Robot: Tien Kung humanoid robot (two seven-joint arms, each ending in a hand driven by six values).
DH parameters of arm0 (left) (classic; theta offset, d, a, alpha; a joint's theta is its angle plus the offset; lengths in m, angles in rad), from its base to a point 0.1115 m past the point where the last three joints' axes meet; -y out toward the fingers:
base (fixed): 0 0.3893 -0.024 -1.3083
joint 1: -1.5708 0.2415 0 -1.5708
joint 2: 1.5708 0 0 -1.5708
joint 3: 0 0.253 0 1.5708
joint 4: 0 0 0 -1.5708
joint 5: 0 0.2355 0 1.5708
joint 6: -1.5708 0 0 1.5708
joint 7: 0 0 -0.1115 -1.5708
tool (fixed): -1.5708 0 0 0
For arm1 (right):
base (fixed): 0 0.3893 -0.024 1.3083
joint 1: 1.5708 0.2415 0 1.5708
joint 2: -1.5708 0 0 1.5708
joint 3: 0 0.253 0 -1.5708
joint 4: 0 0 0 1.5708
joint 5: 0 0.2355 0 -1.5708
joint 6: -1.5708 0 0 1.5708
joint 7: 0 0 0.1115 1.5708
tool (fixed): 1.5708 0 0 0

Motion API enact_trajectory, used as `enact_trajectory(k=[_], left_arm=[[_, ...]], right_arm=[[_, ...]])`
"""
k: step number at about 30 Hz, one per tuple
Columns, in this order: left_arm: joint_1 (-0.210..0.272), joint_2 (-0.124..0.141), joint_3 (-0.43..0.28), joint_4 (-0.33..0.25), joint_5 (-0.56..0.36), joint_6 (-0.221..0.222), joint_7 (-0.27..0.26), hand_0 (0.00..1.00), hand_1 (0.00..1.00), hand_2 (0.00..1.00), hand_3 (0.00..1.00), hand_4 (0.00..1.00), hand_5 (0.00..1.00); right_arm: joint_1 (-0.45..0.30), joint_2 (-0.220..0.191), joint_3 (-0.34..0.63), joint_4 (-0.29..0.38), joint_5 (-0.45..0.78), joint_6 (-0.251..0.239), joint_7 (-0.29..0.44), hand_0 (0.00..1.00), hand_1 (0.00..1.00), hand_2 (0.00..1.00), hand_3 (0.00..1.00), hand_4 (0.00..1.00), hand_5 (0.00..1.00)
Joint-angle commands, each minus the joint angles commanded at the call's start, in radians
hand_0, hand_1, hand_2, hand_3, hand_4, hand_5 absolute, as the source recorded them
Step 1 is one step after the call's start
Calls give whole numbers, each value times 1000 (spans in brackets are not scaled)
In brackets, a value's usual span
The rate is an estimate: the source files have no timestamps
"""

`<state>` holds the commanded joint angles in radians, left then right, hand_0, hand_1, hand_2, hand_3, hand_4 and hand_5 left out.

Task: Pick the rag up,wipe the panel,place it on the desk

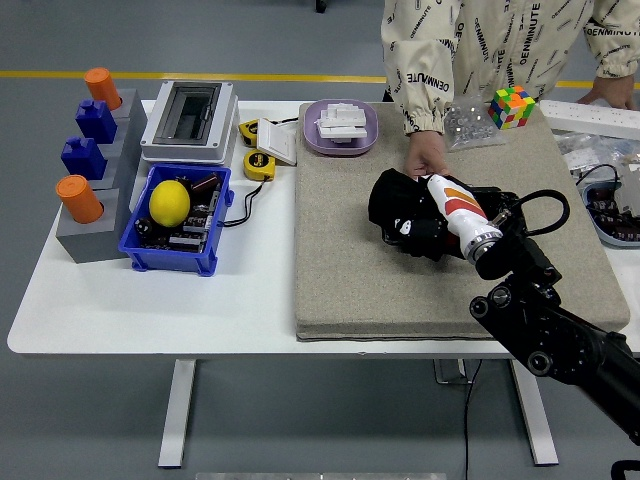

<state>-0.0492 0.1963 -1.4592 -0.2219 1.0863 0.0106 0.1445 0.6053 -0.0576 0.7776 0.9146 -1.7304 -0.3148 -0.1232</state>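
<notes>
The right arm (560,335) comes in from the lower right corner and reaches up and left over the mat (350,270), its black links bending at a joint near the mat's near right part. The forearm, with a white, orange and red sleeve, slants toward the far left and ends in the right hand (410,215). The hand lies low and palm down near the mat's middle, its black fingers curled over a black rag (385,200) and pressing it down. The rag is bunched under the hand, a fold of it sticking out on the left. The panel (495,200) is a dark flat piece lying on the mat under the hand and the rag, reaching out to the right; most of it is hidden, and only a strip shows.

A person stands at the far side. One hand (425,160) reaches down from a cream printed sleeve and rests on the mat just beyond the robot's hand, close to the panel's far edge; whether it touches the panel cannot be told.

The mat lies on a white table (150,310). On the table's left stands a blue bin (140,245) with a yellow lemon (169,201) in it.
</notes>
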Motion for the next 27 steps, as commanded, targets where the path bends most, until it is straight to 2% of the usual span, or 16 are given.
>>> enact_trajectory(k=[14,27], left_arm=[[-6,0,-3,0,2,0,0,611,640,654,562,625,438],[-4,-1,-11,2,4,1,0,611,640,655,562,626,439]], right_arm=[[30,24,-101,19,8,5,-4,395,456,496,488,740,180],[37,4,-77,3,8,8,-5,398,456,496,487,740,182]])
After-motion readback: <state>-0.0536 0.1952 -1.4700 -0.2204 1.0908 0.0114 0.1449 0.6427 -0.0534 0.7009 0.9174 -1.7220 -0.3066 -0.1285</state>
